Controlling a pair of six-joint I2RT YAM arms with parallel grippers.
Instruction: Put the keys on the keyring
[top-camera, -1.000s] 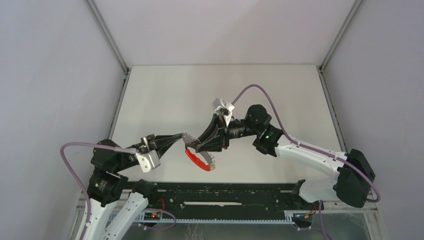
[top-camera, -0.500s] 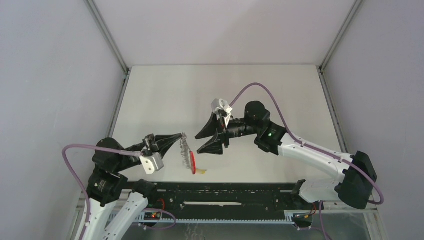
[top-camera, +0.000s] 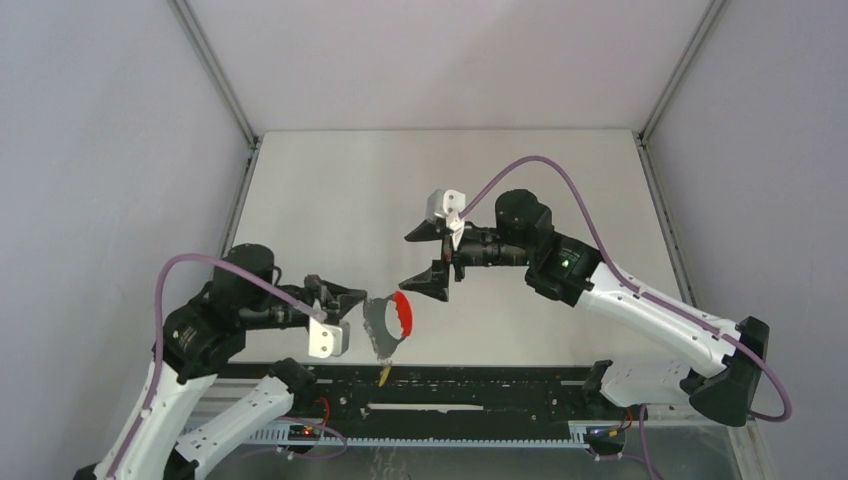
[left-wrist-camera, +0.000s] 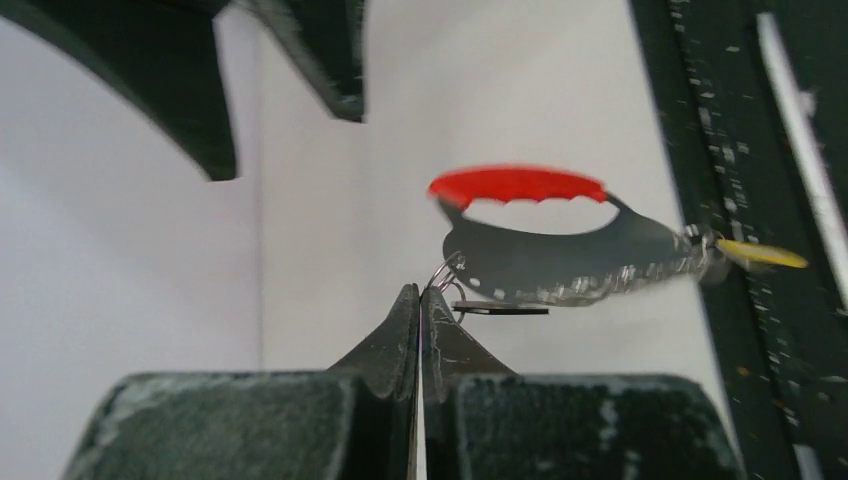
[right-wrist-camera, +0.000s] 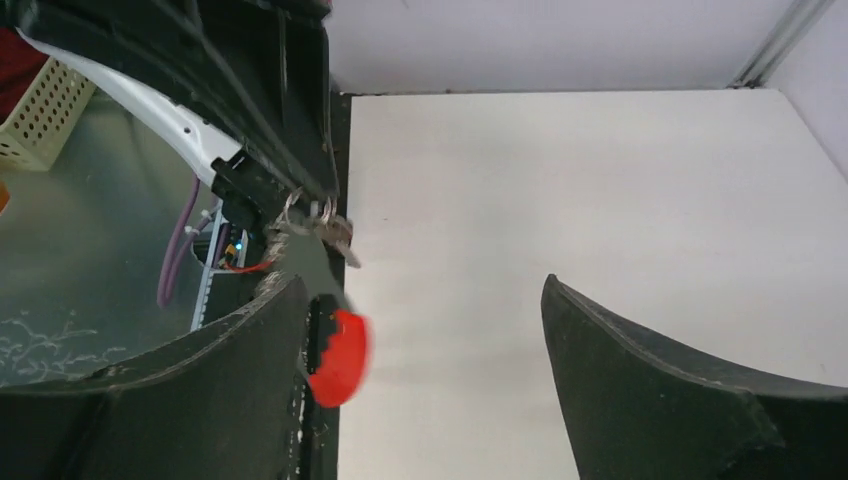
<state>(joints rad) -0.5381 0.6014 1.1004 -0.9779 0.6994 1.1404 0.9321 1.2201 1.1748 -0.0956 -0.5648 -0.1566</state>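
Note:
My left gripper (top-camera: 358, 300) is shut on a thin wire ring of the keyring (top-camera: 388, 322), which hangs from its fingertips (left-wrist-camera: 420, 293) over the table's near edge. The red band (left-wrist-camera: 518, 185) curves over a grey serrated plate (left-wrist-camera: 560, 262), blurred by swinging. A key with a yellow tag (left-wrist-camera: 760, 254) dangles at the far end, low near the rail (top-camera: 384, 375). A flat black tag (left-wrist-camera: 500, 309) hangs by the wire rings. My right gripper (top-camera: 418, 260) stands open and empty to the right, apart from the keyring; the red band (right-wrist-camera: 340, 355) shows beside its left finger (right-wrist-camera: 200, 380).
The white table (top-camera: 400, 180) is enclosed by grey walls on three sides. A black slotted rail (top-camera: 450, 385) runs along the near edge below the keyring. A cream perforated basket (right-wrist-camera: 40, 110) sits off the table beyond the left arm.
My right gripper let go of the keyring, opened wide and drew back to the right. My left gripper lowered and turned the keyring, which now swings free.

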